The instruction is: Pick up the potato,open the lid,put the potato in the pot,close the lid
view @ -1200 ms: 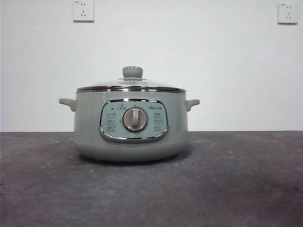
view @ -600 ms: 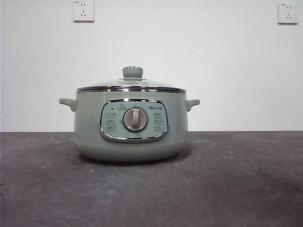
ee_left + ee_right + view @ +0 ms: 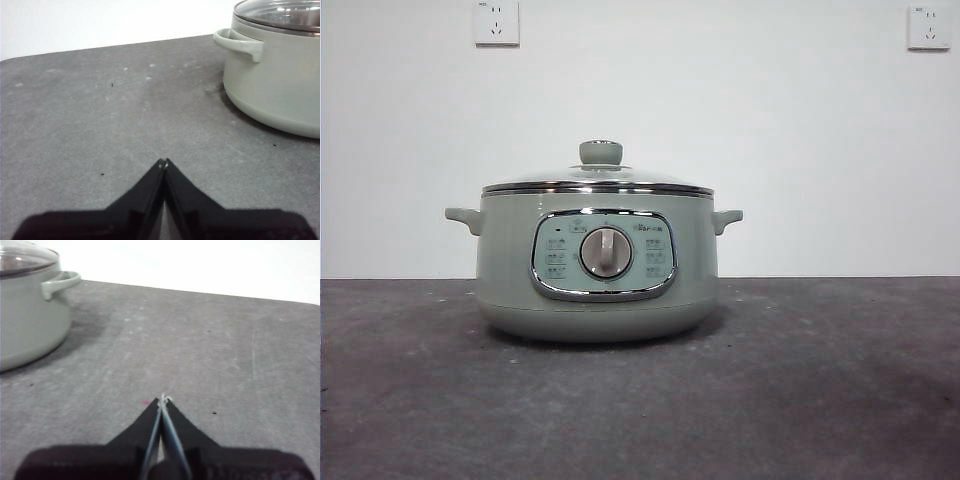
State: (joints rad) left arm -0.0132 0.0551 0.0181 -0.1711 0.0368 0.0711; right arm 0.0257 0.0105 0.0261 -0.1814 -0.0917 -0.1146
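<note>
Front view, mid-frame: dark grey bench [image 3: 840, 400] across the lower half, sage-green pot [image 3: 597, 262] squat at centre, glass lid [image 3: 597, 181] seated flat on its rim, knob up. Two wall sockets [image 3: 496, 22] high in the upper corners. No potato anywhere in any view; either already under the lid or out of sight, cannot tell which, glass too reflective to see through. Judged by the lid in place and both arms clear: either all finished or nothing begun. Left tool [image 3: 163, 162] at bottom centre of the left wrist view, clenched on nothing, pot at upper right. Right tool [image 3: 163, 399] at bottom centre of the right wrist view, likewise pinched together and empty, pot at upper left. Small print around the grey dial [image 3: 606, 252], too fine to read; no legible brand.
</note>
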